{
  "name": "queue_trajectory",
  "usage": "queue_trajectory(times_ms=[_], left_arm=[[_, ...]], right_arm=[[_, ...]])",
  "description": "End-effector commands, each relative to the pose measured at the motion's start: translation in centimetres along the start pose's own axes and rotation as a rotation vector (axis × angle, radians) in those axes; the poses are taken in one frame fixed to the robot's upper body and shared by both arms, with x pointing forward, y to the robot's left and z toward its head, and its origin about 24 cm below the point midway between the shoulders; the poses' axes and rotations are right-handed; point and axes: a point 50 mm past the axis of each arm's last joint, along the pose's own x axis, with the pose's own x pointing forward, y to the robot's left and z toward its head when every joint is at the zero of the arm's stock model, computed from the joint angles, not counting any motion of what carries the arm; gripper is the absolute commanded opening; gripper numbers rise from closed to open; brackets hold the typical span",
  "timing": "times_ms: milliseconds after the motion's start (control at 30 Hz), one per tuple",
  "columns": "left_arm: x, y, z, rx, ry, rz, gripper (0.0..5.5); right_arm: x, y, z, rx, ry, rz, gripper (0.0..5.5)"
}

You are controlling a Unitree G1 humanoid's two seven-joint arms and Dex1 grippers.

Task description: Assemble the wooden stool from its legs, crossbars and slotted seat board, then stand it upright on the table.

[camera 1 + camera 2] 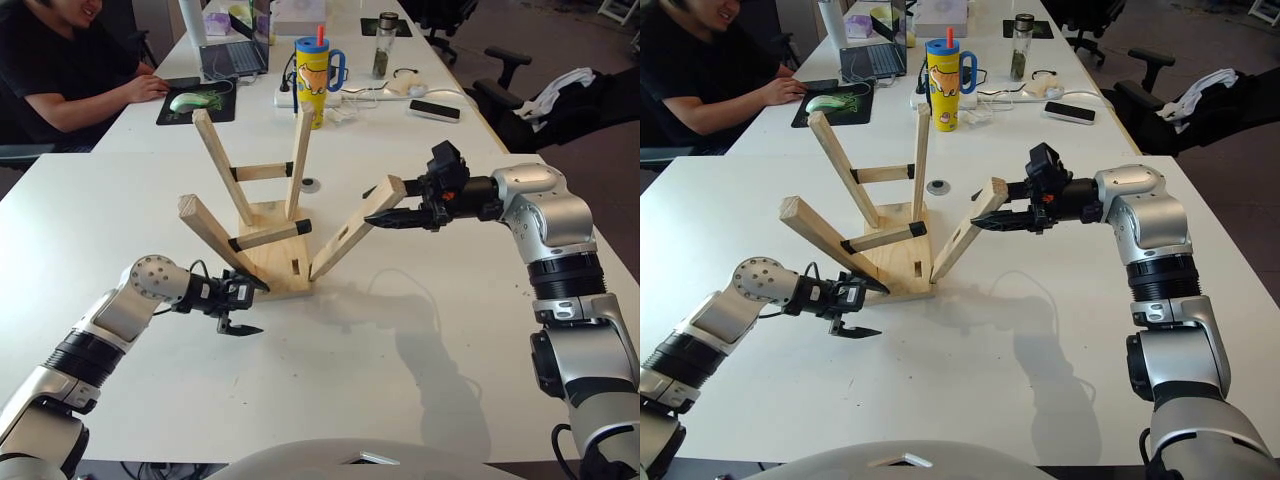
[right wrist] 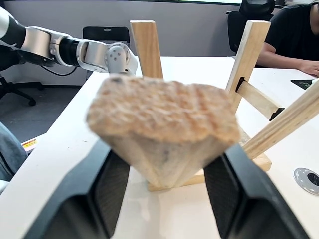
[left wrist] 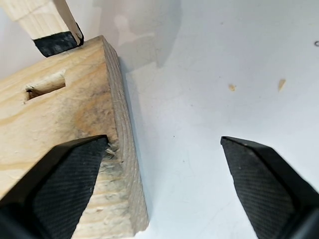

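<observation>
Stool (image 1: 262, 225) sits inverted on the table (image 1: 420, 380), seat board (image 1: 272, 272) flat, legs splayed upward. Right gripper (image 1: 372, 206) clamps the tip of the right-leaning leg (image 1: 343, 238). Left gripper (image 1: 256, 308) is spread wide, one finger (image 3: 65, 184) touching the board's edge.

Right gripper (image 1: 983, 208) clasps tilted leg (image 1: 958, 240); left gripper (image 1: 872, 310) by seat board (image 1: 902, 272).
</observation>
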Motion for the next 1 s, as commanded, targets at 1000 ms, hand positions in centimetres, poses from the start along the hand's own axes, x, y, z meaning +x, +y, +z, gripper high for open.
queue_trajectory(times_ms=[1000], left_arm=[[2.9,-7.0,-4.7,-0.177,0.172,-0.377,4.19]], right_arm=[[0.0,0.8,4.4,-0.077,-0.033,0.030,2.07]])
